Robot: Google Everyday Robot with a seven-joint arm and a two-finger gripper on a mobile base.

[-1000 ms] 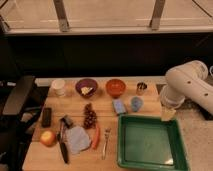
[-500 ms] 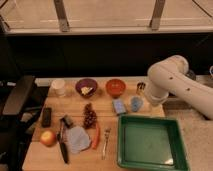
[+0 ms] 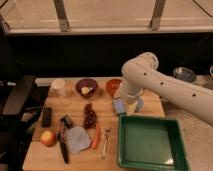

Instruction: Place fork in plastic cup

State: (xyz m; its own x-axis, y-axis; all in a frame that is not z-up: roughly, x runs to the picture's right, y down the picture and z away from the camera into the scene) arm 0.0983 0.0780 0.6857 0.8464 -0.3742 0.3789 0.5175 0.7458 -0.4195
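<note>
The slim silvery fork (image 3: 106, 142) lies on the wooden table, right of the orange carrot (image 3: 95, 138) and left of the green tray. The light-blue plastic cup (image 3: 140, 104) stands behind the tray; only its right rim shows past my arm. My gripper (image 3: 131, 107) hangs high at the end of the white arm, directly over the spot between the blue sponge (image 3: 119, 106) and the cup, well behind the fork. The small metal cup is hidden behind the arm.
A green tray (image 3: 150, 160) fills the front right. Behind stand a whitish cup (image 3: 59, 86), a purple bowl (image 3: 86, 86) and an orange bowl (image 3: 112, 86). Grapes (image 3: 90, 116), a black-handled knife (image 3: 63, 146), a grey cloth (image 3: 77, 138) and an apple (image 3: 48, 138) lie to the left.
The arm has swung left from the table's right edge, and the gripper now hangs over the sponge and the light-blue cup. The objects on the table have not moved.
</note>
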